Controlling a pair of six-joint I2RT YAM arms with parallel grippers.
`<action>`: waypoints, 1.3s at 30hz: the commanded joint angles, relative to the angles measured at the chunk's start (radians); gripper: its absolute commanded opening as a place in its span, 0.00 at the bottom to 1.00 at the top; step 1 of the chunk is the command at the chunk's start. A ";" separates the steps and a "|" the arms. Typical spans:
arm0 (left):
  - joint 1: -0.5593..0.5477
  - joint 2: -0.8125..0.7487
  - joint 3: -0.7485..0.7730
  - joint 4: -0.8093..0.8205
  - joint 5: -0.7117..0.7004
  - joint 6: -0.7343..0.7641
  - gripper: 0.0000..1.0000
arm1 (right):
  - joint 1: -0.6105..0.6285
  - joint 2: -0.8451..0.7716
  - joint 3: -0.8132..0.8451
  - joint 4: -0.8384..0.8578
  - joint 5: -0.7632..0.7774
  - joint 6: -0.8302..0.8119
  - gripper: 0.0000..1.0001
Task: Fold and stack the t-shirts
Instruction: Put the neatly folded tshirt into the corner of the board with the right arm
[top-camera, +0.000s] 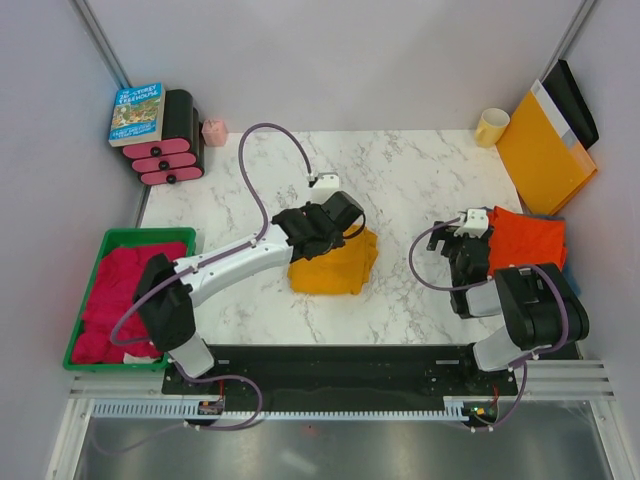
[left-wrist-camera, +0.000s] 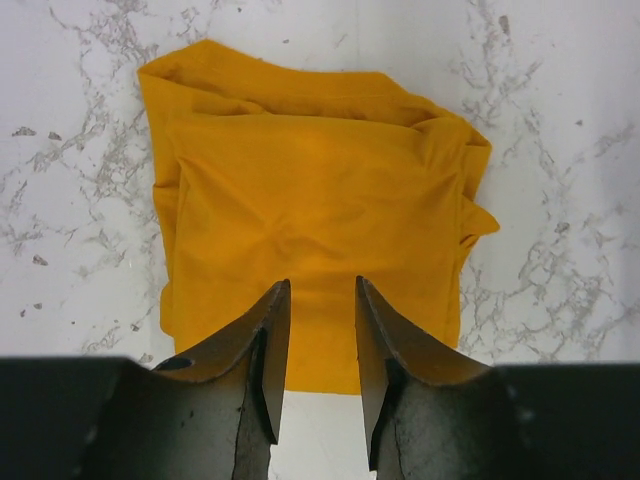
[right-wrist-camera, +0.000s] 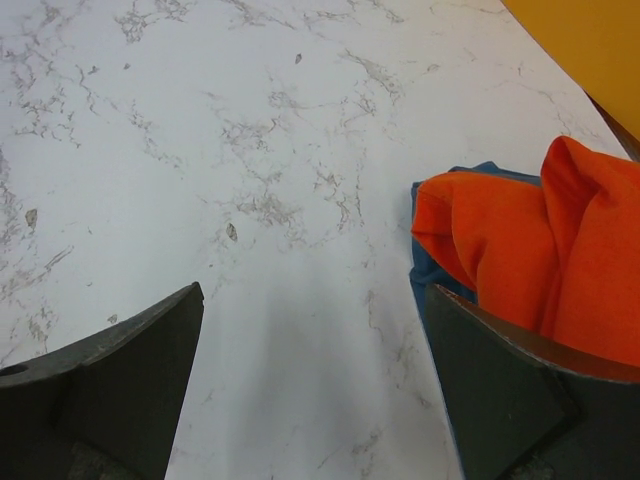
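The mustard-yellow t-shirt (top-camera: 335, 263) lies folded into a rough rectangle at the middle of the marble table; it fills the left wrist view (left-wrist-camera: 310, 190). My left gripper (top-camera: 322, 228) hovers over it, jaws a little apart and empty (left-wrist-camera: 322, 288). The orange-red t-shirt (top-camera: 527, 240) lies bunched at the right edge on top of the blue t-shirt, of which only a rim shows (right-wrist-camera: 432, 285). My right gripper (top-camera: 470, 238) sits just left of that pile, wide open and empty over bare table (right-wrist-camera: 315, 300), its right finger next to the orange-red cloth (right-wrist-camera: 560, 240).
A green bin (top-camera: 84, 322) with red cloth stands off the table's left edge. At the back left are pink-and-black drawers (top-camera: 165, 150) with a book (top-camera: 137, 112) and a small pink cup (top-camera: 214, 131). A yellow mug (top-camera: 491, 126) and the yellow-orange envelope (top-camera: 542, 150) are at the back right.
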 joint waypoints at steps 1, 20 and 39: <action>0.052 0.012 -0.007 0.007 0.012 -0.088 0.39 | -0.019 -0.007 0.030 -0.004 -0.110 -0.006 0.98; 0.233 0.220 -0.161 0.160 0.222 -0.047 0.37 | -0.027 0.010 1.000 -1.774 -0.652 -0.250 0.98; 0.024 0.522 0.128 0.206 0.357 -0.343 0.33 | 0.007 -0.178 0.720 -1.658 -0.684 -0.104 0.98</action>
